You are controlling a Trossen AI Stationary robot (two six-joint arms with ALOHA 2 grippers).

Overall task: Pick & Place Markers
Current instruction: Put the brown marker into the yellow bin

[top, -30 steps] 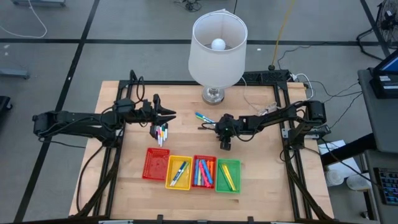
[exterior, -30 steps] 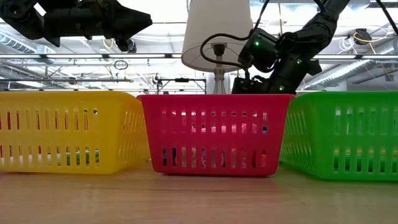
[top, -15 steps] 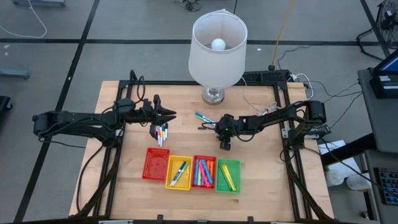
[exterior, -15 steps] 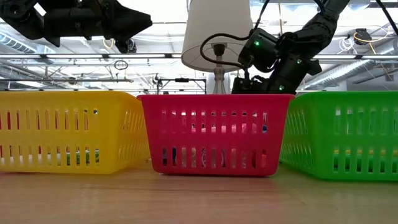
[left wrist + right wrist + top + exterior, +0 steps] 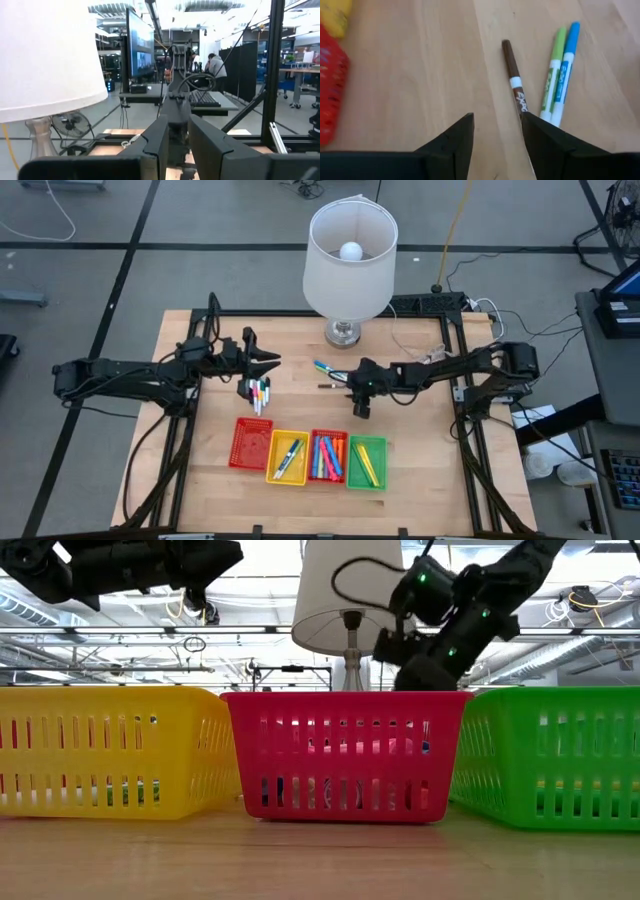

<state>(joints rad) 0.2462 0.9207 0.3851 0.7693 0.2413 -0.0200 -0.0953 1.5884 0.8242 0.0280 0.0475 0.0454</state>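
Three markers lie flat on the table near its middle: a brown one (image 5: 513,80), a green one (image 5: 552,75) and a blue one (image 5: 565,70). The high view shows the green and blue pair (image 5: 324,367) and the brown one (image 5: 329,386). My right gripper (image 5: 497,120) hangs open above the bare wood beside the brown marker, slanting down, with nothing between its fingers. A bunch of white markers with coloured caps (image 5: 260,394) lies left of centre. My left gripper (image 5: 272,361) hovers above that bunch, about level, with a narrow gap between its fingers (image 5: 178,125) and nothing in it.
Four mesh trays stand in a row near the front: red (image 5: 250,443), yellow (image 5: 288,456), red (image 5: 328,455) and green (image 5: 366,462); three of them hold markers. A white-shaded lamp (image 5: 350,260) stands at the far middle. Bare wood lies in front of my right arm.
My right gripper has risen away from the table, still open, over the same spot beside the brown marker. My left gripper has tipped its fingers slightly upward while staying in place. The markers have not moved.
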